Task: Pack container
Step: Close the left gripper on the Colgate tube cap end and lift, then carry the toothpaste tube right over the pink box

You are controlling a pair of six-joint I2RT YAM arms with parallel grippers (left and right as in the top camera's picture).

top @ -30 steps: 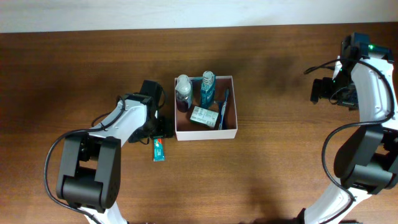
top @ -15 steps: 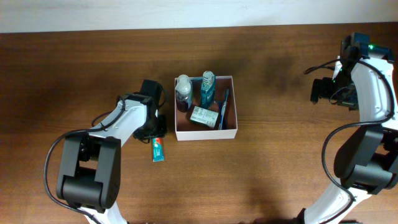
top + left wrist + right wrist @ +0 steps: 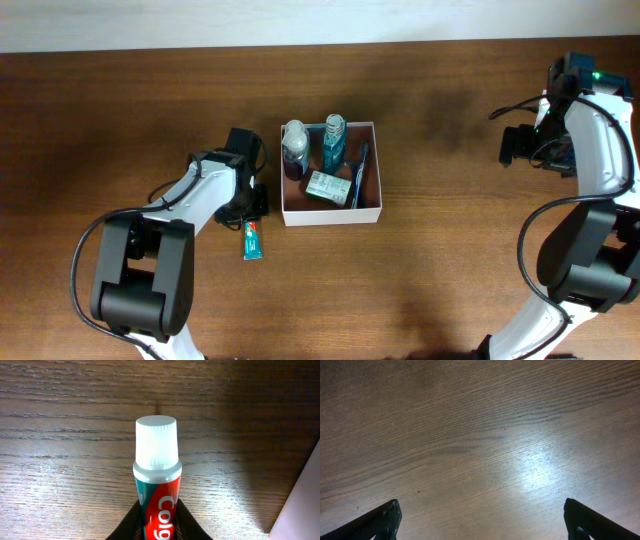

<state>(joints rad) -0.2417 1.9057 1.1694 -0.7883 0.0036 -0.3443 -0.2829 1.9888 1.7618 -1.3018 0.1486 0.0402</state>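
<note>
Just left of the square, shallow, white-walled container (image 3: 330, 216) with its reddish-brown floor, your left gripper (image 3: 251, 207) has gone from wide open a second ago to clamped on the red, white and teal toothpaste tube (image 3: 254, 240). The left wrist view shows the dark fingers pinching the tube's body (image 3: 156, 491) from both sides, below its white ribbed cap, whose flat end faces towards the camera. The tube appears to lie flat on the dark brown wooden table (image 3: 450, 260), just beside the container's near left corner, and the container's white wall (image 3: 301, 505) edges into the wrist view on the right. That closing matters: the grasp looks made, so the last loose item is probably ready to be lifted and carried rightward over the wall. Inside the container you already have a dark bottle with a white cap (image 3: 294, 148) and a teal bottle (image 3: 333, 143) along the far side, a small green-and-white soap box (image 3: 327, 187) in the middle, and a blue toothbrush (image 3: 359, 172) lying by the right wall. The bare floor left looks to be along the near edge, so aim the tube there. Your right gripper (image 3: 520, 146) hangs well to the right of the container with its jaws spread wide over bare wood, holding nothing. Watch for the tube slipping, since the pinch sits near the cap end of its soft body.
</note>
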